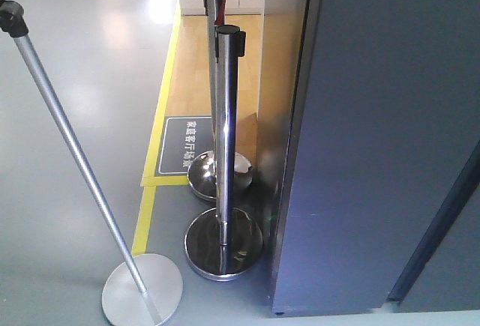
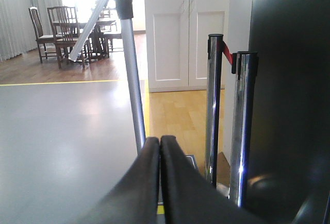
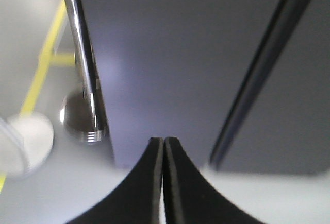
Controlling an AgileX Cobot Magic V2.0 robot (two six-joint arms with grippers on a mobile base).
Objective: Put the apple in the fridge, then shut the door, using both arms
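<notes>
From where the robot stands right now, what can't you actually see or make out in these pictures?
- The apple: in no view.
- The fridge interior: front view shows only its dark outer face; top and right side are cut off by the frame.
- Right wrist view: blurred; the chrome post runs off the top edge.
- Left wrist view: the closed left gripper blocks the floor ahead.
- The right gripper is closed too; neither arm's body shows.
- Floor sign: text too small.

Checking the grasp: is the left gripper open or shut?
Shut: the black left gripper shows its fingers pressed together, nothing between them.
</notes>
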